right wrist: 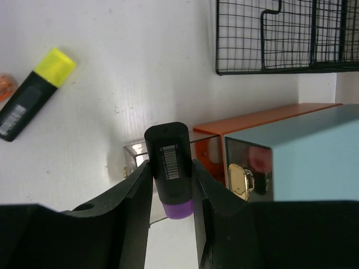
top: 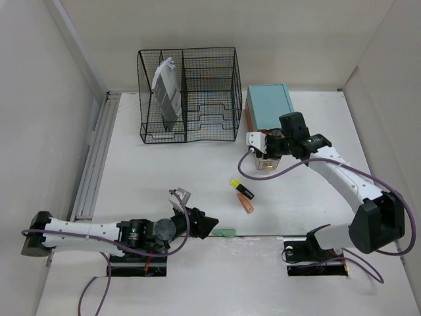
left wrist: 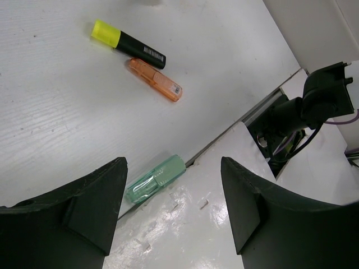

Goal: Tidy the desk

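White matte desk (top: 164,171), walled left, back and right, runs from the arm bases to a black wire rack (top: 197,92) and a teal-topped drawer box (top: 270,105) at its far side. Right gripper (right wrist: 172,179) is clenched on a black marker with a purple end (right wrist: 168,151), just in front of the drawer box. Left gripper (left wrist: 174,168) is released, jaws wide, held well above the desk just left of a pale green highlighter (left wrist: 156,179) at the near edge; a yellow-capped black highlighter (left wrist: 128,43) and an orange highlighter (left wrist: 154,79) lie just beside each other mid-desk.

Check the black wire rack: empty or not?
Not empty: a grey flat packet leans in the black wire rack, left compartment.
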### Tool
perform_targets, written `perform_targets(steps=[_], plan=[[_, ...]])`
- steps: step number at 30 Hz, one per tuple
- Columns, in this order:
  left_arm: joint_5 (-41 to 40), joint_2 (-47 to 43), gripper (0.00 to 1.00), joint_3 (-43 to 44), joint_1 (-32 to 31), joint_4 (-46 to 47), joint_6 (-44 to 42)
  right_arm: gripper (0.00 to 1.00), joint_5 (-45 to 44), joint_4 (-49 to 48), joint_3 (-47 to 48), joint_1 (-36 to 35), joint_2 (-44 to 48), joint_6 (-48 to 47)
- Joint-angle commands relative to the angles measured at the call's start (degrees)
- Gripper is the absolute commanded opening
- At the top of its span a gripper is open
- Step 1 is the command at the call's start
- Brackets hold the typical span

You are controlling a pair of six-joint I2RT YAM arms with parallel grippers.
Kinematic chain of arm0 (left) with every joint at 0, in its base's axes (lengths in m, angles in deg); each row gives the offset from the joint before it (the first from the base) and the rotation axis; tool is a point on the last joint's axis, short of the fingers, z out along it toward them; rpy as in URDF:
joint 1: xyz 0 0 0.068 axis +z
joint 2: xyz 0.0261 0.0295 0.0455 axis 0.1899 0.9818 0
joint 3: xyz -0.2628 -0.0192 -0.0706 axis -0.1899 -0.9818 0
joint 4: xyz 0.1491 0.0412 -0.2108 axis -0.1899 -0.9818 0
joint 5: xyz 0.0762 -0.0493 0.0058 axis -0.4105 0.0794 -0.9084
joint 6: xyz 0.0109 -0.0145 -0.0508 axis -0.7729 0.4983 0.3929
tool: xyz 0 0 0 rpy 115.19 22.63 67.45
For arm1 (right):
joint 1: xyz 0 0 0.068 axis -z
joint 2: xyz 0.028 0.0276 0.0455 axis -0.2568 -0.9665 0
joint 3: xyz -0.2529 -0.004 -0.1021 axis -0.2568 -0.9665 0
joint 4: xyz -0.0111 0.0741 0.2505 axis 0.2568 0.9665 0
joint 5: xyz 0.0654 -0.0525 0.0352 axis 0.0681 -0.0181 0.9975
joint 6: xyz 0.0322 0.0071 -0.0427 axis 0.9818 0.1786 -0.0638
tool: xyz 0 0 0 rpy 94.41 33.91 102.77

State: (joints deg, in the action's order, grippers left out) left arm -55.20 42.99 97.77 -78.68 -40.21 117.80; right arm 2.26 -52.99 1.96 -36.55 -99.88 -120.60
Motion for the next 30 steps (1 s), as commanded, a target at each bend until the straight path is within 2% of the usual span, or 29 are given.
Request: perform_targets(steps=[1,10,12,16,17,18,19,24,28,30], plan=[[-1.03,-0.59,0.65,-0.30,-0.29,0.55,-0.42,0.25,-0.58,-7.86,1.33,0.49,-2.32,3.55],[-1.03,-0.59,0.65,0.23,-0.29,-0.07,-0.42,0.25,-4.37,-9.02,2.56,1.54,-8.31,4.96],[-1.03,-1.12,0.65,0.23,-0.29,-0.07,-0.42,0.28,-4.98,-9.02,2.56,2.07,-8.92,5.56],[-1.03,-1.12,0.65,0.23,-0.29,-0.07,-0.94,0.43,-6.91,-9.02,3.09,2.07,-9.45,6.98],[-1.03,-1.12,0.65,0.23,-0.29,-0.07,-0.94,0.49,-6.92,-9.02,3.09,2.07,-9.45,7.50],[-1.03,-1.12,0.65,0.23,-0.29,-0.07,-0.94,0.59,-6.92,-9.02,3.09,2.07,-9.45,8.03],[-1.03,-1.12,0.65,0.23,-0.29,-0.59,-0.94,0.61,-6.92,-8.49,3.09,2.07,-9.45,8.03],[-1.55,-1.65,0.65,0.23,-0.29,-0.60,-0.94,0.61,-3.24,-7.96,3.70,2.07,-6.91,8.56],[-1.56,-2.69,0.65,0.23,-0.29,-1.12,-0.94,0.45,3.96,-2.35,6.50,2.07,-5.23,9.09],[-1.56,-2.70,0.65,0.23,-0.29,-1.12,-0.42,0.44,8.69,2.29,7.13,0.50,-6.63,9.09]])
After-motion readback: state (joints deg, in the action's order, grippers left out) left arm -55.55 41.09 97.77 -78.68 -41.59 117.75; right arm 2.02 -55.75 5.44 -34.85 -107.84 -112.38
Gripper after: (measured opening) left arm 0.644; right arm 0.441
